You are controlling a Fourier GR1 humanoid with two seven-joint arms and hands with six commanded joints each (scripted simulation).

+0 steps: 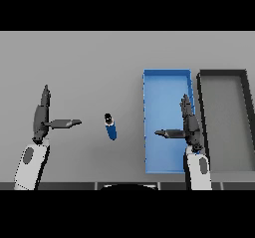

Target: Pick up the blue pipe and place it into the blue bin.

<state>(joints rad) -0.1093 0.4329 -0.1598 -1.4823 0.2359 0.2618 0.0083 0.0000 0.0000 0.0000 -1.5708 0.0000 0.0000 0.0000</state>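
Observation:
A short blue pipe (pixel 110 127) with a dark open end lies on the grey table, between the two hands. The blue bin (pixel 149 90) stands to its right, a shallow rectangular tray. My left hand (pixel 41 118) hovers to the pipe's left, open, fingers straight up and thumb pointing toward the pipe. My right hand (pixel 190 126) is over the bin's right side, open too, with its thumb stretched left. Neither hand touches the pipe.
A dark grey bin (pixel 247 112) stands right beside the blue one, at the table's right side. The table's front edge runs just below the hands.

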